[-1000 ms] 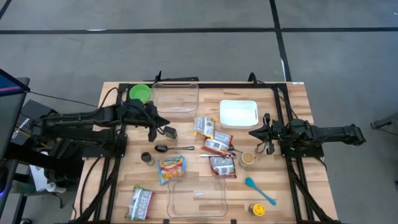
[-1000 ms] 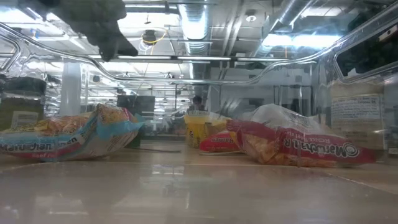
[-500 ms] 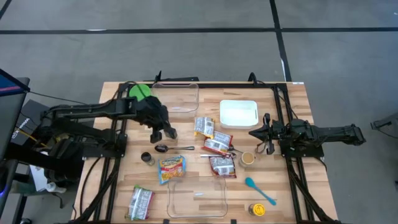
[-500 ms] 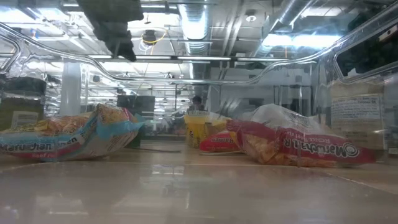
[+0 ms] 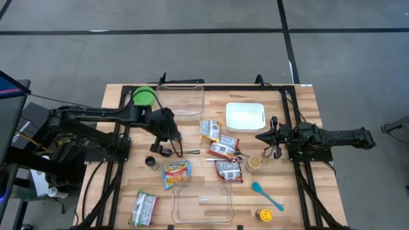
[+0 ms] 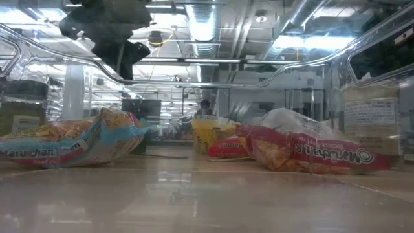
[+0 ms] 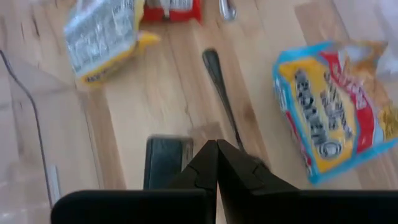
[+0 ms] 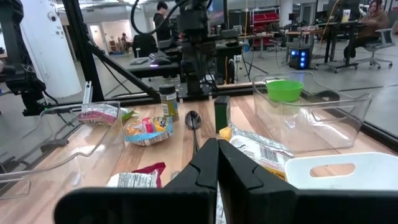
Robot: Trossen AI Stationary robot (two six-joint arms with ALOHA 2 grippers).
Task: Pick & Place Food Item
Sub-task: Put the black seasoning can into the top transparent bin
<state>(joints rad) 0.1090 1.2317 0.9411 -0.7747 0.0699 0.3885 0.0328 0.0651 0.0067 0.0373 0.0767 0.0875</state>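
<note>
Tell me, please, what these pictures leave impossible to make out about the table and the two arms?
- Left gripper, high view: whatever lies directly beneath it is hidden by the arm.
- Spoon, left wrist view: its bowl end is hidden behind the shut fingers.
- Noodle packet, left wrist view: print is motion-blurred, unreadable.
- Right gripper, low view: only a dark shape at the upper right, seen through the clear container wall.
</note>
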